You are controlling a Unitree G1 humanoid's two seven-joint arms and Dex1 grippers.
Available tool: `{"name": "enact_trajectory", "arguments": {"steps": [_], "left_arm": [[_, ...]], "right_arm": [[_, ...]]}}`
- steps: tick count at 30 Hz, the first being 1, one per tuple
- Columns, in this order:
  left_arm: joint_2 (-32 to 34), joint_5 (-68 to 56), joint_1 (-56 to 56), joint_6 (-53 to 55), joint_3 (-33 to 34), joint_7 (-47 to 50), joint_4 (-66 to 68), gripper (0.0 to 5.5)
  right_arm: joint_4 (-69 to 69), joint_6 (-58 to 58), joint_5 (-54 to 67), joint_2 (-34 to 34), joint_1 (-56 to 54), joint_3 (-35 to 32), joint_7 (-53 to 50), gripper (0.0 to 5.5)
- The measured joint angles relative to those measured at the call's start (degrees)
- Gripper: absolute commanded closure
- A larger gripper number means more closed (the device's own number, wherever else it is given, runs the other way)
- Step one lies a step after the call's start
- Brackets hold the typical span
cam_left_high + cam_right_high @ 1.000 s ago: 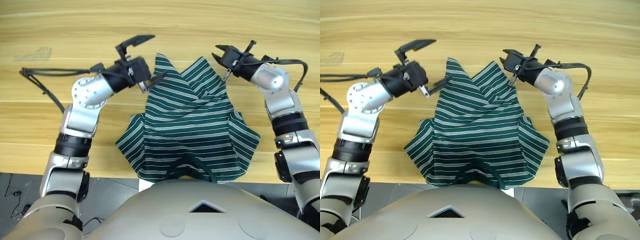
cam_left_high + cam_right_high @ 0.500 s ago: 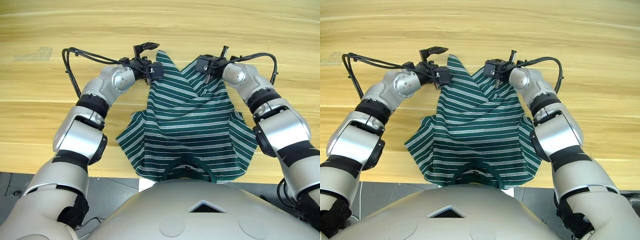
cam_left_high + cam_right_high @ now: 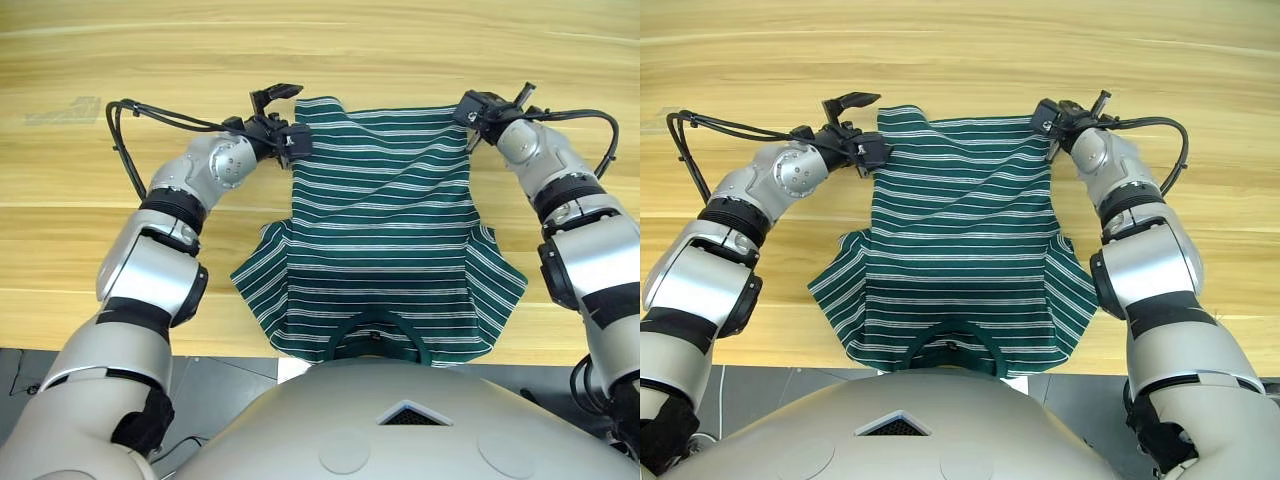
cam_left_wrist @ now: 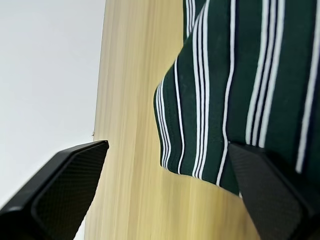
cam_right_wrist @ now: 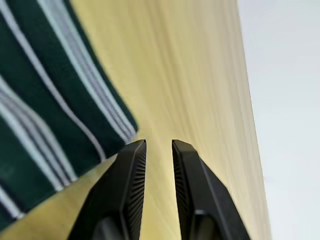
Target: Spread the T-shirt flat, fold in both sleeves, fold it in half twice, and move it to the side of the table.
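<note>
Worktop: pale wood (image 3: 400,40) on which the garment is laid, with bare boards left on all sides but the near one
T-shirt: dark green with white stripes (image 3: 380,230), placed in the middle of the worktop close to the near edge, directly in front of the robot
Progress: the spreading is judged nearly done, as the body is opened out with only slight diagonal creases seen across it; both sleeves are not yet folded in, and the two half-folds and the move to the side are left
Axis: the long axis is run from near to far, the collar (image 3: 378,325) being pointed toward the robot and the hem (image 3: 385,110) away from it
Sleeves: one is fanned out to the robot's left (image 3: 258,270), the other to its right (image 3: 500,275), both flat beside the body
Left claw: held at the far left hem corner (image 3: 288,120), fingers (image 4: 65,185) spread wide, with the cloth corner seen between them and not pinched
Right claw: held at the far right hem corner (image 3: 478,108), fingers pressed almost together with nothing gripped, the cloth edge lying just beside them
</note>
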Motion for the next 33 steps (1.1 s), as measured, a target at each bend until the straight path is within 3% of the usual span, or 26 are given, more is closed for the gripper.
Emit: {"name": "enact_trajectory", "arguments": {"steps": [11, 16, 21, 27, 33], "left_arm": [[-1.1, 0.0, -0.9, 2.7, 0.5, 2.6, 2.0, 1.08], [-2.5, -1.2, -1.6, 7.9, 3.7, 7.7, 5.4, 1.08], [-2.1, -3.5, -1.6, 10.3, 7.4, 7.8, 7.5, 1.08], [-0.9, -6.3, 1.6, 6.3, 11.0, 7.7, 6.2, 1.08], [0.5, -11.0, 4.8, -2.2, 17.4, 14.9, -0.7, 1.08]], "right_arm": [[-2.6, -7.1, 5.4, 0.9, 2.2, -6.4, -2.1, 4.57], [-8.5, -15.5, 11.2, 0.8, 2.0, -12.5, -4.7, 4.57], [-15.6, -19.2, 13.1, 0.2, 4.1, -14.1, -4.1, 4.57], [-19.6, -19.3, 14.0, 0.2, 8.0, -14.4, -2.6, 4.57], [-21.5, -18.8, 14.8, 1.5, 10.9, -14.4, -1.3, 4.57]]}}
